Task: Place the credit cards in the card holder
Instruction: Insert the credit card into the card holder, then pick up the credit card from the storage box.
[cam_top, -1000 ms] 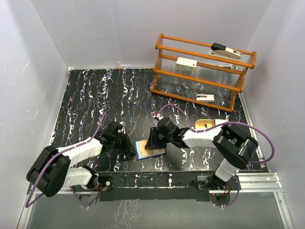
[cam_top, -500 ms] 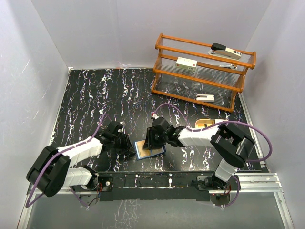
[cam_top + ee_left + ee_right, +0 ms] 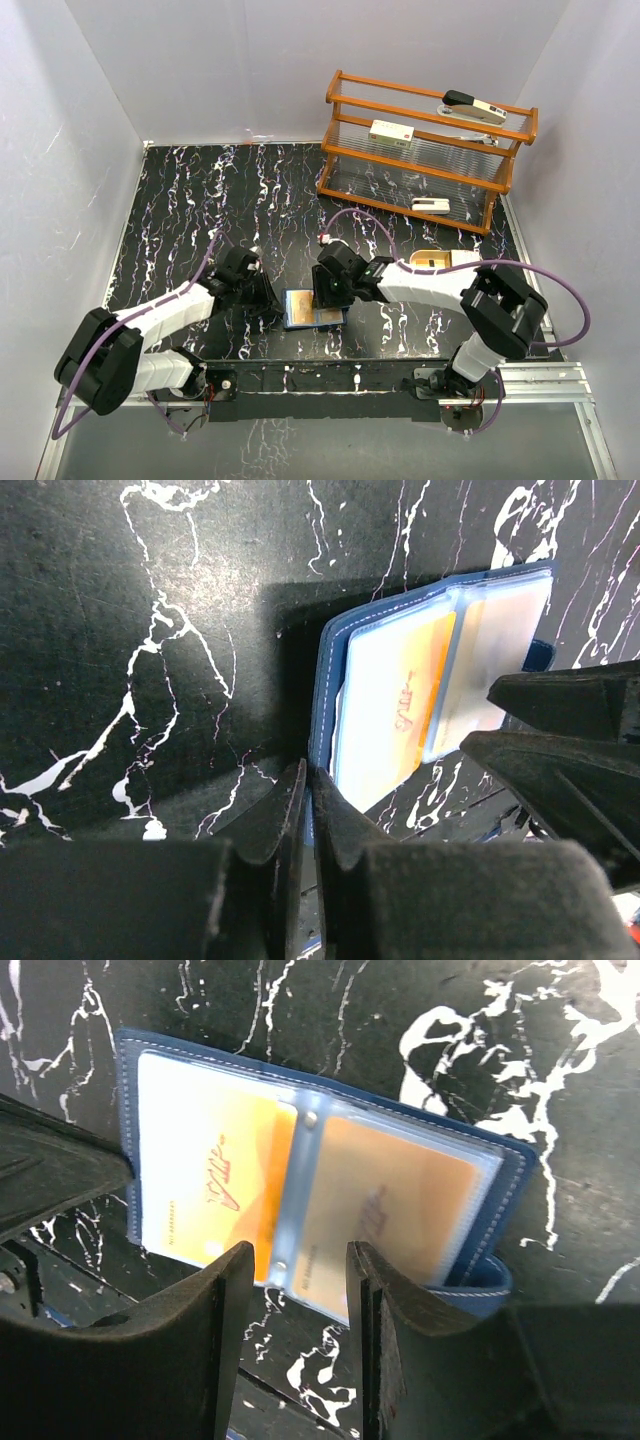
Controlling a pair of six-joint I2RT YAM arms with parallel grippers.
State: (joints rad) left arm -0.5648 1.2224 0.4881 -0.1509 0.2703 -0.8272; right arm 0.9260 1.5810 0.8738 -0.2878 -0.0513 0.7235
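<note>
The card holder, navy blue outside, lies open on the black marbled table near its front edge. Two credit cards sit inside its clear pockets: a white-and-orange one on the left and a tan-orange one on the right. My left gripper is shut on the holder's blue left edge, low against the table. My right gripper hovers over the holder's near edge, open, with the pocket's spine and bare table showing between its fingers. It grips nothing.
A wooden rack with white block-shaped devices on its shelves stands at the back right. A beige tray shows partly behind the right arm. The table's front edge and the arms' mounting rail run just below the holder.
My right gripper's jaws have spread wider and it has shifted slightly over the card holder. The left gripper stays shut on the holder's edge and has barely moved.
</note>
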